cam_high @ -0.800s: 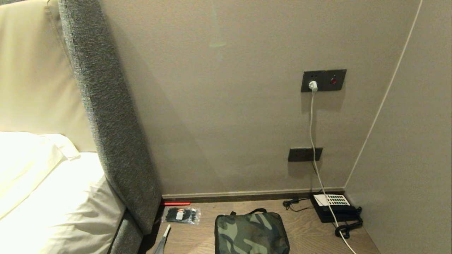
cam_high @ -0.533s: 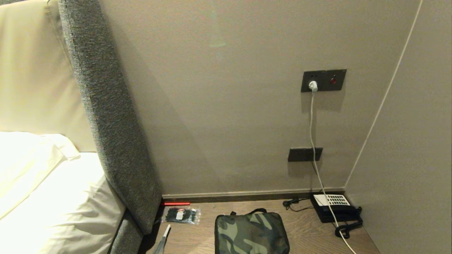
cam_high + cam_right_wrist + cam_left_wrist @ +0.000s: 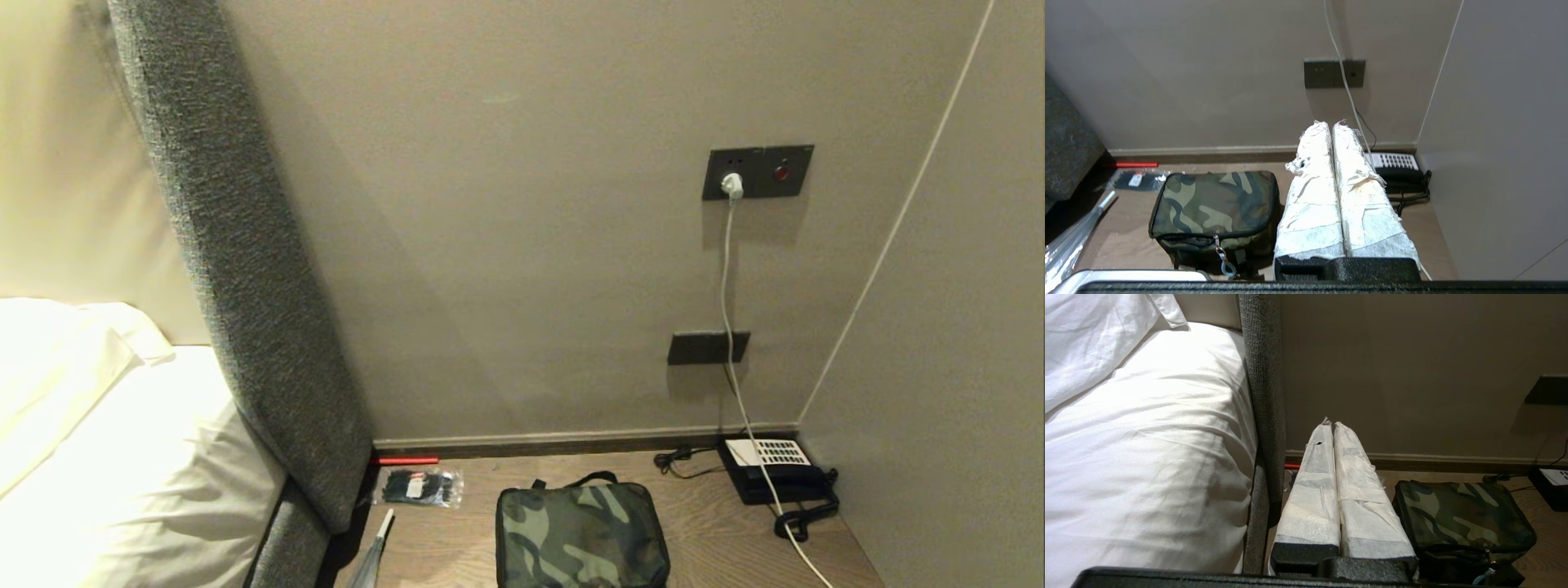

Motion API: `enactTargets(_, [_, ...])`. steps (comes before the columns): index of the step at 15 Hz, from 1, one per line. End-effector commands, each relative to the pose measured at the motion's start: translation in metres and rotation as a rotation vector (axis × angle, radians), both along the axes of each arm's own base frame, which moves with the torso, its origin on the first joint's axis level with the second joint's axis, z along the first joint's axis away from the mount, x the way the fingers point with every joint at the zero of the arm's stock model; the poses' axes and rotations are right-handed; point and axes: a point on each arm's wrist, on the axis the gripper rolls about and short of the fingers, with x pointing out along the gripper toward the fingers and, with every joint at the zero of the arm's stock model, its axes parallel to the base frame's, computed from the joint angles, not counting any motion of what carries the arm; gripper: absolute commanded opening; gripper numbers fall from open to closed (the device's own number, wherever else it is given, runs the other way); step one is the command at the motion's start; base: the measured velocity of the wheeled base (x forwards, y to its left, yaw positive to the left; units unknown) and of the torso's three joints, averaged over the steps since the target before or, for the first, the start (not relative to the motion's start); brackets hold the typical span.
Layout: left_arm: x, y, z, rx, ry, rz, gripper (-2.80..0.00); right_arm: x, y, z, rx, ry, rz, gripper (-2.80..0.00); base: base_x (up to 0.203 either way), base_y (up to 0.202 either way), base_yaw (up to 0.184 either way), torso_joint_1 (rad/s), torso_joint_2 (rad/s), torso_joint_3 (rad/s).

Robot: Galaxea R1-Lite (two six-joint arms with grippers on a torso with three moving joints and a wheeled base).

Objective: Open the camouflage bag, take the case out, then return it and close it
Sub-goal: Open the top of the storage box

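The whole head view has slid a little, so the camera is moving, not the objects: the robot looks to be settling in before starting. The camouflage bag point(image 3: 581, 535) sits zipped on the wooden surface point(image 3: 718, 531), packet of ties point(image 3: 418, 487) far-left, telephone point(image 3: 771, 472) far-right. Left gripper point(image 3: 1332, 425) and right gripper point(image 3: 1331, 124) are both pressed closed, empty. No legible writing anywhere; the case isn't visible.

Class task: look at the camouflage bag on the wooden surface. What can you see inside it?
Nothing inside shows. The camouflage bag lies zipped shut, its zipper pull hanging at the front. Any contents, including a case, are covered by the closed lid.
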Motion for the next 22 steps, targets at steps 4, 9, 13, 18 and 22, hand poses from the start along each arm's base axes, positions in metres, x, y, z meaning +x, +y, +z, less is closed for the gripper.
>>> enactTargets(4, [0.0002, 0.0, -0.0007, 0.001, 0.001, 0.001, -2.8, 0.0, 0.0, 0.0, -0.001, 0.0, 0.001, -2.8, 0.0, 0.0, 0.0, 0.003, 0.0, -0.196])
enactTargets(9, [0.0002, 0.0, -0.0007, -0.003, 0.001, 0.001, -2.8, 0.0, 0.0, 0.0, 0.0, 0.0, 0.001, -2.8, 0.0, 0.0, 0.0, 0.004, 0.0, -0.2])
enactTargets(13, [0.0002, 0.0, -0.0007, -0.003, 0.001, 0.001, -2.8, 0.0, 0.0, 0.0, 0.0, 0.0, 0.001, -2.8, 0.0, 0.0, 0.0, 0.005, 0.0, -0.196])
enactTargets(18, [0.0002, 0.0, -0.0007, -0.007, 0.001, 0.001, -2.8, 0.0, 0.0, 0.0, 0.0, 0.0, 0.001, -2.8, 0.0, 0.0, 0.0, 0.004, 0.0, -0.199])
enactTargets(22, [0.0002, 0.0, -0.0007, -0.007, 0.001, 0.001, -2.8, 0.0, 0.0, 0.0, 0.0, 0.0, 0.001, -2.8, 0.0, 0.0, 0.0, 0.003, 0.0, -0.197])
